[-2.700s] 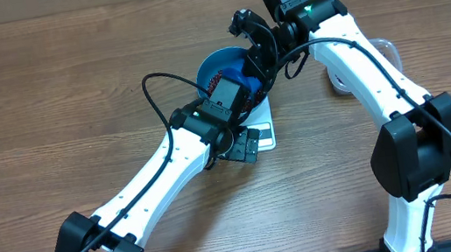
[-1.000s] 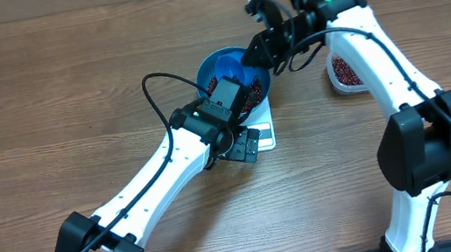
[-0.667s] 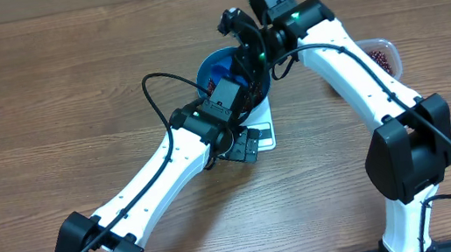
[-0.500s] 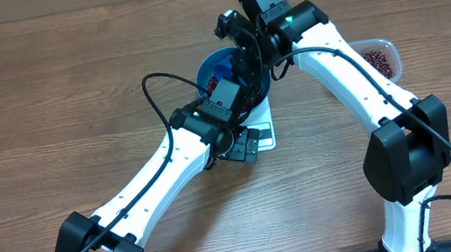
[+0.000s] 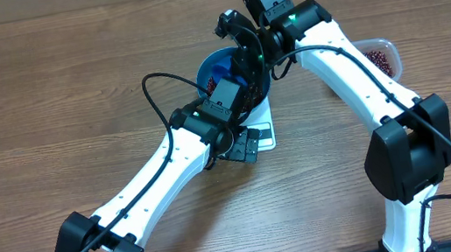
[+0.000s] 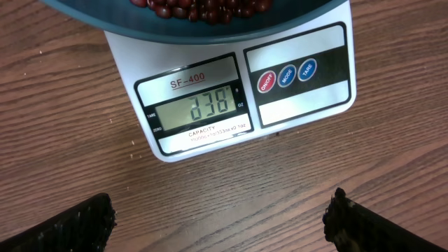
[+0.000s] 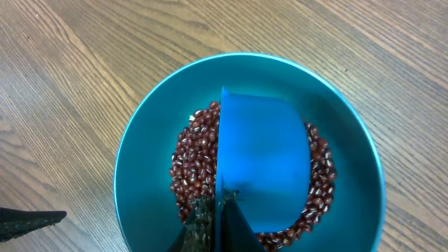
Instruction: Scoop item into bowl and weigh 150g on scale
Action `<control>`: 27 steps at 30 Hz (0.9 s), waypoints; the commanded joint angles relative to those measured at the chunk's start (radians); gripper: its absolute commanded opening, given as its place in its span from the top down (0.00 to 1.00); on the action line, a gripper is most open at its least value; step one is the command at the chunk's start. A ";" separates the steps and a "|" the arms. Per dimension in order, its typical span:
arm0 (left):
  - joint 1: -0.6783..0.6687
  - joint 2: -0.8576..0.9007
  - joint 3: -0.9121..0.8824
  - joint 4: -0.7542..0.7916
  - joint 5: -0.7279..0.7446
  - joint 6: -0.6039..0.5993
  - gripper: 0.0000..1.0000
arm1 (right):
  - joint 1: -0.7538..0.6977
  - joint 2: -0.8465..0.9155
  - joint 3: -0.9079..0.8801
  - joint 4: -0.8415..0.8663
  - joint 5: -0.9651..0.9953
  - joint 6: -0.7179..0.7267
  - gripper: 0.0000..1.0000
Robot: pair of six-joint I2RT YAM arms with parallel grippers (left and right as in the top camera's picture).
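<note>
The blue bowl (image 7: 140, 161) stands on the white scale (image 6: 301, 105) and holds a heap of red-brown beans (image 7: 196, 154). My right gripper (image 7: 218, 224) is shut on the handle of a small blue scoop (image 7: 262, 161), which hangs over the beans inside the bowl; no beans show on its blue face. From above, the right gripper (image 5: 243, 60) covers much of the bowl (image 5: 215, 64). My left gripper (image 6: 220, 224) is open and empty over the bare wood just in front of the scale, whose lit display (image 6: 203, 108) ends in 38.
A clear plastic tub (image 5: 380, 58) with more beans sits at the right, behind the right arm. The left arm stretches from the near left corner up to the scale (image 5: 265, 129). A black cable loops above the left forearm.
In the last second the right arm shifted a little left over the bowl, carrying the scoop; for the last half second it has barely moved. The left arm has not moved.
</note>
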 commanded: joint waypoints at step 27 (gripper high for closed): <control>-0.004 -0.020 -0.010 0.001 -0.010 -0.009 0.01 | -0.147 -0.089 0.142 -0.133 -0.151 0.087 0.96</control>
